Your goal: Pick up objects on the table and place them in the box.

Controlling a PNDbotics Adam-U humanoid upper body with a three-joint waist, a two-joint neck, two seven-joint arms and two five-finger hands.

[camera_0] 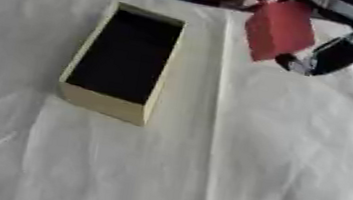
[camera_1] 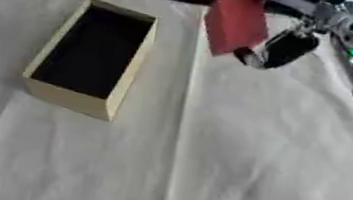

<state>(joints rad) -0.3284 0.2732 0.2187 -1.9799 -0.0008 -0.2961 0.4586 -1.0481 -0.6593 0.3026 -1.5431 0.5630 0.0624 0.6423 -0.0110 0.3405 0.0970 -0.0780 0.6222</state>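
Left eye view shows the box [camera_0: 124,61], a long cream-walled carton with a dark interior, standing open-topped on the table [camera_0: 274,178], which is covered by a creased white cloth. The box serves as landmark for all positions below.

Held item: a cube-shaped red block [camera_0: 278,29] is up and to the right of the box, near its far right corner but clear of it. It sits tilted, one corner low, and appears lifted off the cloth; contact with the cloth cannot be fully excluded.

Right robot hand [camera_0: 333,56]: it enters from the upper right, beyond the block as seen from the box. Dark fingers curl against the block's right edge and lower corner, so the hand has hold of the block. How far the fingers wrap behind it is hidden.

Left robot hand: not visible in either view.

Reasons for the arrangement, as judged:
- The box lies with its long axis running away from the camera and its mouth up, giving a straight drop from above.
- The edge grip leaves the block's near face free, so it can be lowered into the narrow opening.
- The tilt probably follows from gripping at one side.

Box interior: no contents can be made out.

Other items lie along the far edge behind the box; they are unidentifiable.
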